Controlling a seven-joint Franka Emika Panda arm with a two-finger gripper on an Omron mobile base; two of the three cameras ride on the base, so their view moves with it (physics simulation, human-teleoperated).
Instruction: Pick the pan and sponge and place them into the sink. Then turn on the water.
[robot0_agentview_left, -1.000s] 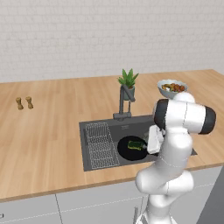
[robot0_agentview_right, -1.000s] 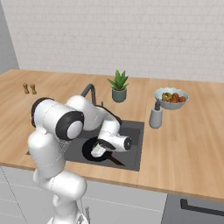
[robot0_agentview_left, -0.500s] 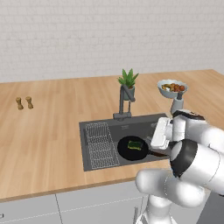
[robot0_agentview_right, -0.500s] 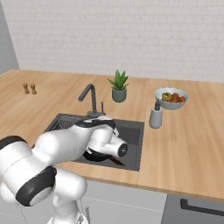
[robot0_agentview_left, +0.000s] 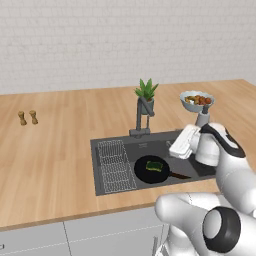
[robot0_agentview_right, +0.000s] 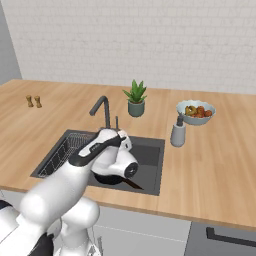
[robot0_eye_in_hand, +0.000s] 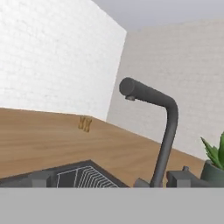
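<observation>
Now your claw (robot0_eye_in_hand: 111, 179) hangs spread wide and empty over the sink (robot0_agentview_left: 205, 167), aimed at the faucet (robot0_eye_in_hand: 162, 131) straight ahead. Below and beside the claw, the pan (robot0_agentview_left: 150, 171) lies in the basin next to the drainer grid (robot0_agentview_left: 115, 165), with the sponge (robot0_agentview_left: 154, 165) resting inside it.

Lighting was bright, even and diffuse, with no glare. Soft faint shadows lay under the small green potted plant (robot0_agentview_left: 146, 95). All views looked slightly soft and low-resolution, without edge distortion.
</observation>
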